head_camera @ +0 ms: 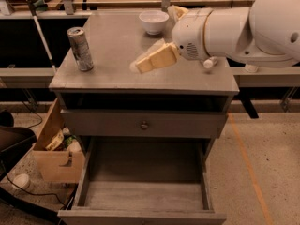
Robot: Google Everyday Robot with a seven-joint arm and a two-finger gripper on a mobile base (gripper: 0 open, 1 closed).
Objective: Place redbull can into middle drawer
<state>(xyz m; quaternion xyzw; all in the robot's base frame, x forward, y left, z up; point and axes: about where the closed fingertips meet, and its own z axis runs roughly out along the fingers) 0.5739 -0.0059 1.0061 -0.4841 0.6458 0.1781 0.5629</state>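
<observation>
The redbull can (80, 48) stands upright on the left side of the grey cabinet top (117, 76). My gripper (143, 63) hovers over the middle of the top, pointing left at the can, about a can's height to its right and not touching it. It holds nothing. The middle drawer (145, 198) is pulled out at the bottom of the view, and its plank floor is bare. Above it is a shut drawer front with a small round knob (144, 124).
A white bowl (153, 21) sits at the back of the cabinet top, just behind my arm (243, 27). A cardboard box (54, 156) with clutter stands on the floor left of the cabinet. Tables run behind the cabinet.
</observation>
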